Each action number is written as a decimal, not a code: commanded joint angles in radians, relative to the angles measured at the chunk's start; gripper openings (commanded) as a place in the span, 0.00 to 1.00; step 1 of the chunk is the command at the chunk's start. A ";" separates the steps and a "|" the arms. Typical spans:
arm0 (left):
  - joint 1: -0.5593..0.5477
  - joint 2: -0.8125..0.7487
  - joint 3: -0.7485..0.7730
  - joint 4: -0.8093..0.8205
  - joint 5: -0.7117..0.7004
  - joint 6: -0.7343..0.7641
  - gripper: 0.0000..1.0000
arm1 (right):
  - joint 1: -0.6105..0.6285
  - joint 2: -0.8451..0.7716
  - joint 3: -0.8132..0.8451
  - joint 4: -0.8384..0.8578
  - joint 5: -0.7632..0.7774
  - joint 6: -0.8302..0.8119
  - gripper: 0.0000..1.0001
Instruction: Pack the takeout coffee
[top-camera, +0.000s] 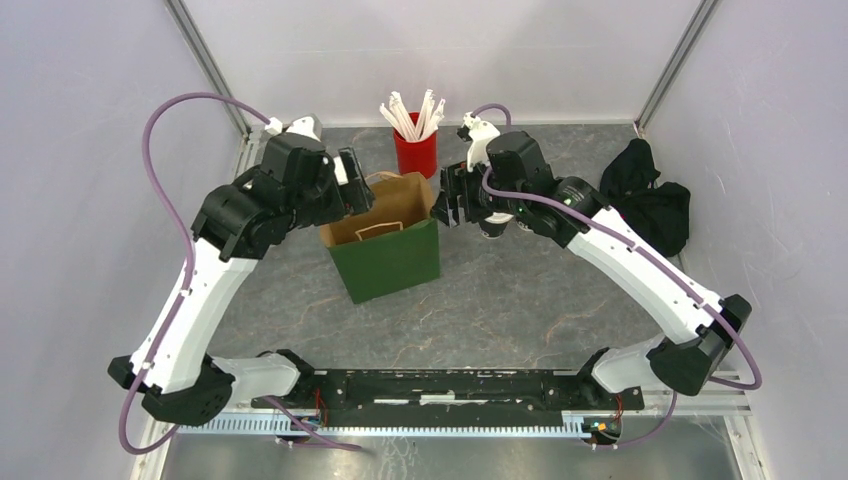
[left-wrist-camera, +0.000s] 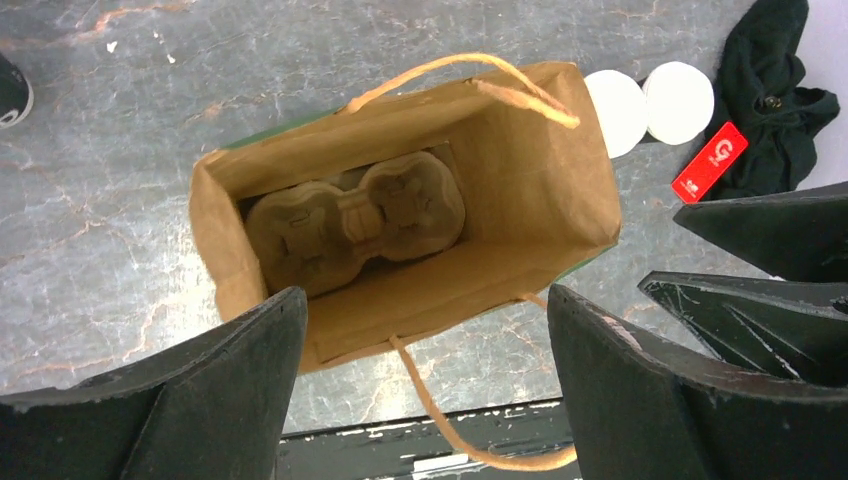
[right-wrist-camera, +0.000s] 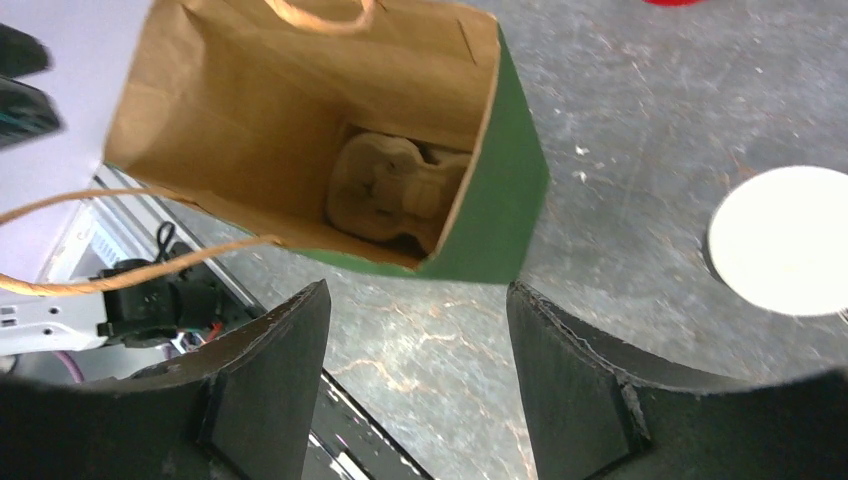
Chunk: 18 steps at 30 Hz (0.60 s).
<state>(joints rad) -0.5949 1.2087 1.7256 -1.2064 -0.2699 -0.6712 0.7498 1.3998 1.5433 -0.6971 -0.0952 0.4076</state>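
The cups (left-wrist-camera: 615, 112) stand side by side on the table (top-camera: 500, 300), outside the bag (top-camera: 385, 265). In the left wrist view they sit at the upper right, just beside the bag's corner, only their white lids showing. The carrier (left-wrist-camera: 355, 225) lies at the bottom of the bag with both wells empty, so no cup is packed yet.

The likely trouble is in the close quarters. The cups look to be touching, so fingers going for one could tip the other. A squeeze near the rim could pop a lid. On the way in, a cup could catch the bag's edge or a rope handle (left-wrist-camera: 530, 104) and drag the light bag over — or land off the well and lean.

The left gripper (left-wrist-camera: 425, 400) hangs over the bag mouth, fingers wide apart, holding and touching nothing. The right gripper (right-wrist-camera: 420, 390) is above the table beside the bag, fingers also well apart and empty.
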 joint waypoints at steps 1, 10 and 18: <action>0.006 0.033 0.011 0.080 0.061 0.092 0.94 | -0.002 0.021 -0.014 0.171 -0.044 0.013 0.72; 0.005 0.010 -0.056 0.166 0.174 0.145 0.96 | -0.015 0.064 0.118 0.019 0.115 -0.168 0.79; 0.006 0.027 -0.102 0.211 0.288 0.224 0.84 | -0.022 0.085 0.042 0.172 -0.035 -0.089 0.84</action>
<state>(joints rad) -0.5949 1.2442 1.6562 -1.0664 -0.0856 -0.5316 0.7303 1.4784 1.6039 -0.6495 -0.0345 0.2832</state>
